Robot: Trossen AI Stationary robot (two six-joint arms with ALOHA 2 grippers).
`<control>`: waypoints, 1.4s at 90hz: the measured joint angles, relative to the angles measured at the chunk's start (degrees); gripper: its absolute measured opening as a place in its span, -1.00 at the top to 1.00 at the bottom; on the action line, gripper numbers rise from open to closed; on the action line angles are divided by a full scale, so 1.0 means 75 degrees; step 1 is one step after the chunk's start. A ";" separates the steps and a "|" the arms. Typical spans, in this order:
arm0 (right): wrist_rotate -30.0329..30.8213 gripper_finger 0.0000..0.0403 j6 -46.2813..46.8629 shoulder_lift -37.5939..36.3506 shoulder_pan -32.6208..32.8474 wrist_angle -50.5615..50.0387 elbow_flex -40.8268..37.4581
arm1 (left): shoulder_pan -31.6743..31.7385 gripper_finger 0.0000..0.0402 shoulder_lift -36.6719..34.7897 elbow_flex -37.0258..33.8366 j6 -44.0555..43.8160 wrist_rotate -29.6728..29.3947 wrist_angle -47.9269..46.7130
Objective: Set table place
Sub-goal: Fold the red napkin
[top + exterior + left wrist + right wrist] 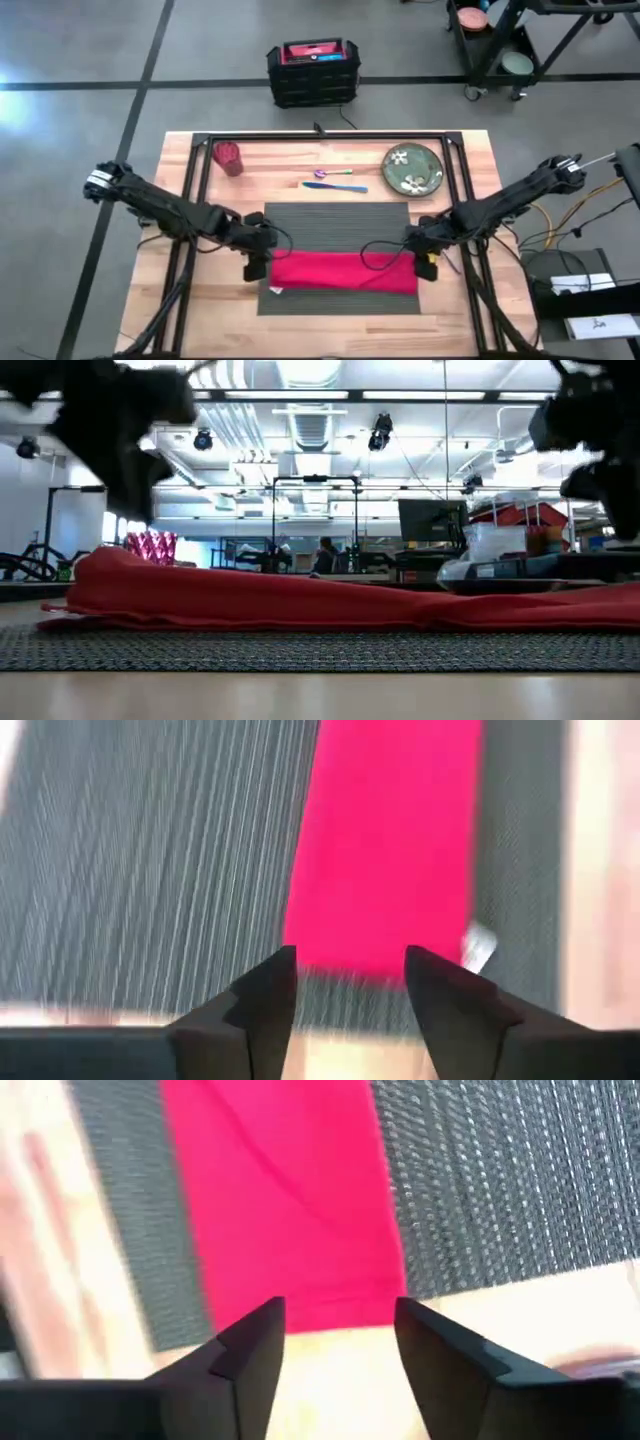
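The table place, a dark grey ribbed placemat (336, 225), lies in the middle of the wooden table. A red cloth napkin (343, 272) lies spread lengthwise across its near half, and the napkin's right end (300, 1270) reaches the mat's right edge. My left gripper (350, 960) hangs open above the napkin's left end (385, 920). My right gripper (340, 1308) hangs open above the right end. In the low view both grippers stay clear above the napkin (300, 600).
At the far side of the table stand a green flowered plate (413, 168), a red cup (229, 157) and some cutlery (335, 181) between them. A black crate (312, 72) stands on the floor beyond the table. Black frame rails (320, 138) run along the table's edges.
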 joint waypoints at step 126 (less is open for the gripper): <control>0.1517 0.33 0.0270 0.3266 0.1842 0.3391 -0.0473 | -0.0562 0.43 0.1075 -0.1888 -0.1160 0.1097 0.2328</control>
